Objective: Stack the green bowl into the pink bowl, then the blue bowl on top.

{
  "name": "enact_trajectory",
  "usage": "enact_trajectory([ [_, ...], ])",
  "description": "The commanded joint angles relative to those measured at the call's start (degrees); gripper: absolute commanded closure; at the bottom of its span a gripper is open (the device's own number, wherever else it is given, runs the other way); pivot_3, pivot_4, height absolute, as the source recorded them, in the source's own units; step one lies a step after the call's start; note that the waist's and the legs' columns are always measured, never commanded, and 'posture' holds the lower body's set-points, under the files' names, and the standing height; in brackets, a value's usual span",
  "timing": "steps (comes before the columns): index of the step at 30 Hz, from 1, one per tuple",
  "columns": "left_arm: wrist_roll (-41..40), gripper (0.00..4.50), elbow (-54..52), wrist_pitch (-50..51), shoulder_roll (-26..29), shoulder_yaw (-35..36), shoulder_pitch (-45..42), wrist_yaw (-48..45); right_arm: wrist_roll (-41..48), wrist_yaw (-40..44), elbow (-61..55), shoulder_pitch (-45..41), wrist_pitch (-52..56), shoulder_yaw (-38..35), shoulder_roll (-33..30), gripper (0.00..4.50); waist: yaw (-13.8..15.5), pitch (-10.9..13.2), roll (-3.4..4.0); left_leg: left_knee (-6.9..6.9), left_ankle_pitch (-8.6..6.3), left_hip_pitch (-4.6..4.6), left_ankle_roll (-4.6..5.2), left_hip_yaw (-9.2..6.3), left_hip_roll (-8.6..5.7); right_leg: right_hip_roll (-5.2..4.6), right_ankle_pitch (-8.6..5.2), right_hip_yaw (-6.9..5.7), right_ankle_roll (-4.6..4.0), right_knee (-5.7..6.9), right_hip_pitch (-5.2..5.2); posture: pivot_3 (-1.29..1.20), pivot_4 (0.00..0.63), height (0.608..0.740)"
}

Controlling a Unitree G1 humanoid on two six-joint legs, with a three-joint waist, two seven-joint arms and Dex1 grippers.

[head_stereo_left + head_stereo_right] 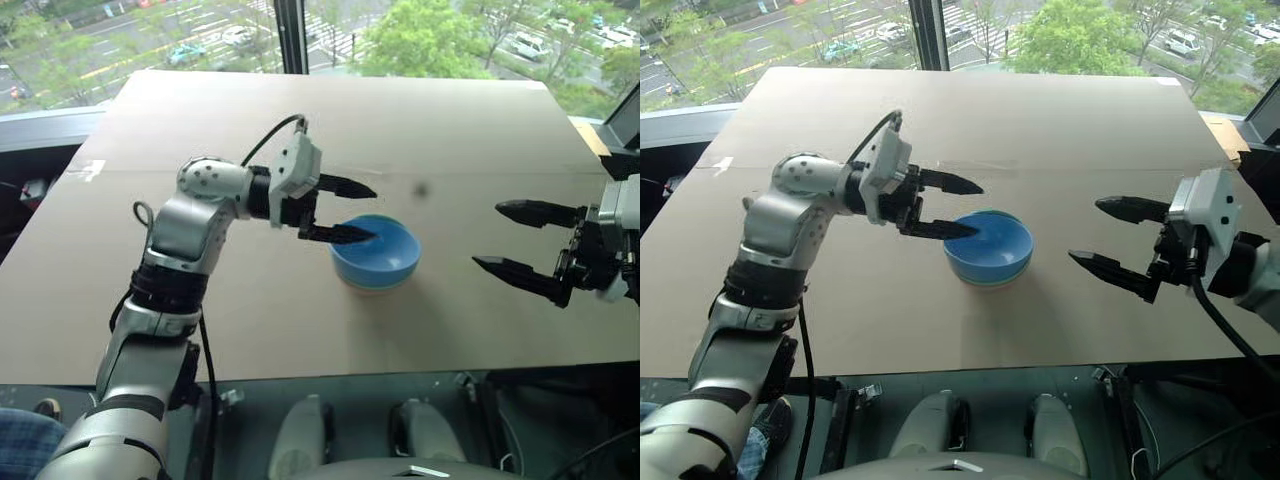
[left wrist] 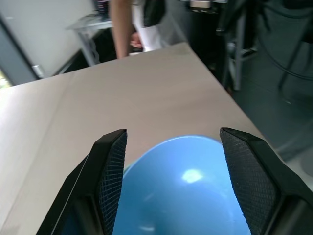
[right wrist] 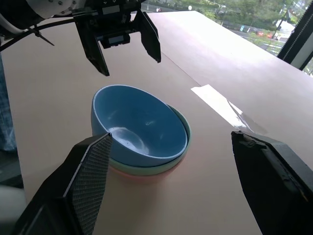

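Observation:
The blue bowl (image 1: 378, 252) sits on top of a stack in the middle of the table. Under it only the rim of the green bowl (image 3: 164, 168) shows, and below that a thin edge of the pink bowl (image 3: 138, 177). My left gripper (image 1: 373, 212) stands open at the stack's left side, pointing right. Its lower finger reaches over the blue bowl's rim, and nothing is between its fingers. In the right wrist view it hangs apart from the bowl. My right gripper (image 1: 487, 236) is open and empty, well to the right of the stack, pointing at it.
The brown table top (image 1: 250, 320) has free room on all sides of the stack. A strip of pale tape (image 1: 86, 170) lies at its left edge. Windows stand beyond the far edge. A person (image 2: 122, 29) stands past the table's right side.

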Motion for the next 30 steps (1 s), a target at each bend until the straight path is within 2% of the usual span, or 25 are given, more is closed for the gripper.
enact_trajectory([
  [1, -0.1, 1.3, -5.6, 0.4, 3.0, 7.1, 9.1, 6.5, -2.0, -1.6, 1.3, 1.9, -3.1, -0.3, 2.8, 0.42, -0.2, 0.0, 0.0, -0.03, 0.0, 0.0, -0.01, 0.01, 0.03, 0.03, 0.0, 0.0, 0.0, -0.02, -0.01, 0.0, 0.15, 0.738],
  [7, -1.1, 1.3, -7.1, -1.3, 4.9, 15.3, 22.4, 11.6, -6.7, -1.0, 5.7, 4.7, -8.1, 3.6, 7.1, 0.42, 0.7, 0.0, 0.01, 0.11, 0.01, 0.05, -0.02, -0.02, 0.01, -0.04, 0.0, -0.07, -0.01, 0.0, 0.11, 0.0, 0.15, 0.738],
  [17, -4.7, 1.3, -13.3, -3.1, 3.6, 25.4, 39.0, 16.6, -16.0, 4.4, 16.0, 9.3, -22.8, 6.9, 10.4, 0.42, 0.3, 0.0, 0.05, 0.05, 0.0, 0.12, -0.03, 0.01, 0.03, -0.05, -0.01, -0.06, -0.02, 0.0, 0.11, 0.0, 0.15, 0.738],
  [25, -6.5, 1.3, -16.9, -2.6, 3.0, 28.5, 44.2, 20.6, -17.2, 6.8, 19.2, 9.6, -26.1, 7.1, 10.0, 0.42, 0.3, 0.0, 0.05, 0.05, 0.0, 0.17, -0.03, 0.03, 0.03, -0.07, -0.01, -0.05, -0.04, 0.0, 0.16, 0.0, 0.15, 0.738],
  [30, -6.8, 1.3, -17.4, -3.5, 2.8, 28.2, 43.9, 21.9, -17.3, 6.9, 19.3, 9.5, -26.3, 7.3, 10.3, 0.42, 0.3, 0.0, 0.07, 0.04, 0.0, 0.19, -0.04, 0.04, 0.03, -0.06, -0.01, -0.05, -0.04, 0.0, 0.15, 0.0, 0.15, 0.738],
])
